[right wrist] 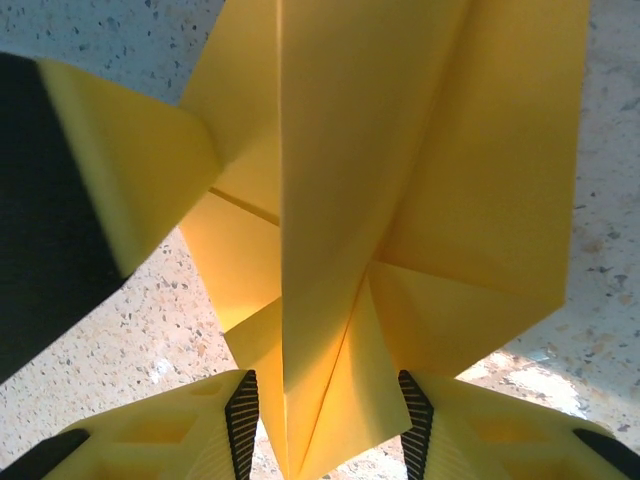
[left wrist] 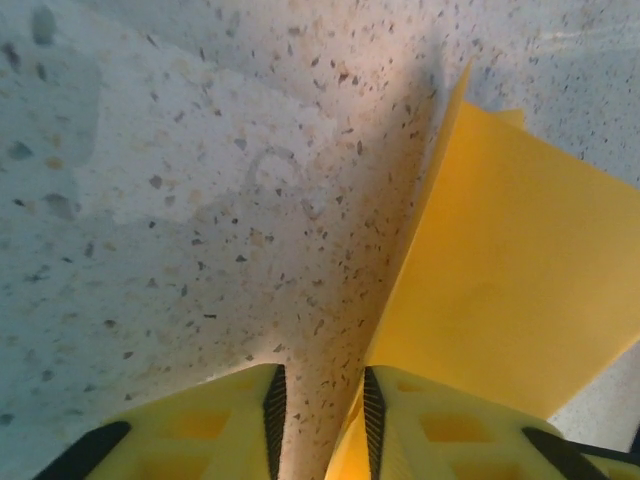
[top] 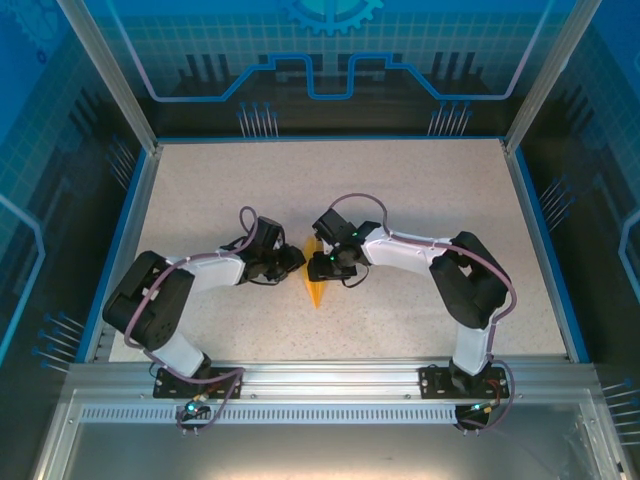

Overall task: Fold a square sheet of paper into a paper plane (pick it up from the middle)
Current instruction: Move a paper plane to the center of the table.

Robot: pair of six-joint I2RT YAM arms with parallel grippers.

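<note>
Paper plane (top: 317, 285) is at the middle of the table (top: 420, 190), folded and creased, with an arm on either side of it.

Right gripper (right wrist: 328, 415) straddles the plane's keel folds, pads standing apart around them. It doesn't read as a pinch.

Left gripper (left wrist: 318, 410) is just beside the plane, jaws narrowly spread with bare table between the pads. One wing edge runs along a finger's inner face. You can't confirm anything is caught.

Risks, as judged:
- If you close the left jaws where they stand, the loose wing edge may get nipped off-line and crease crooked.
- A weak right pinch would let the layers fan open or slip out.
- Pulling both arms away from the plane together could tear it — free one side first.
</note>
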